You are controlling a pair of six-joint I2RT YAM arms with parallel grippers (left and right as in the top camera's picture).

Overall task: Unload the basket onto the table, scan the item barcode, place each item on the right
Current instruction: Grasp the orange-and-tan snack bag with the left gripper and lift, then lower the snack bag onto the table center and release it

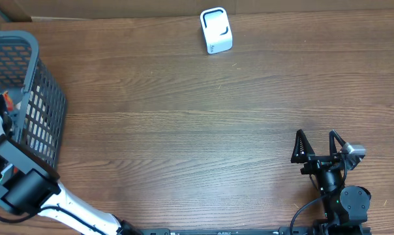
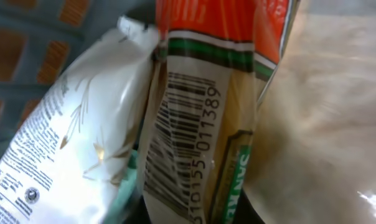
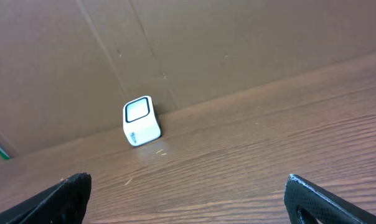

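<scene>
Overhead view: finds a grey mesh basket [image 1: 37, 91] at the left edge of the wooden worktop [image 1: 184, 130], with the left arm [image 1: 24, 186] reaching into it from the near side. Cannot see the left fingers, down inside the basket. Places a small white scanner [image 1: 216, 31] at the far edge, right of centre, well apart from both arms. Catches the right fingers [image 1: 297, 156] at the near right, spread wide, holding nothing, pointing toward the far side.

Left wrist view: fills almost wholly with bagged goods, very close. Puts a packet [image 2: 200, 112] in the middle, tilted, orange at the top with a green and white band below. Reads a black barcode [image 2: 178, 149], digits alongside, running down the packet's facing side. Shows a white pouch [image 2: 76, 143] pressed against the packet's left and a tan pouch [image 2: 319, 124] against its right. Glimpses basket wall at the upper left corner. Shows only the dark tips of the left fingers, at the bottom edge; takes them as closed down narrow, yet cannot tell on what, or whether on the packet.

Right wrist view: looks across the worktop between two dark fingertips [image 3: 66, 196], far apart at the lower corners, to the scanner standing by a brown cardboard wall [image 3: 238, 50].
</scene>
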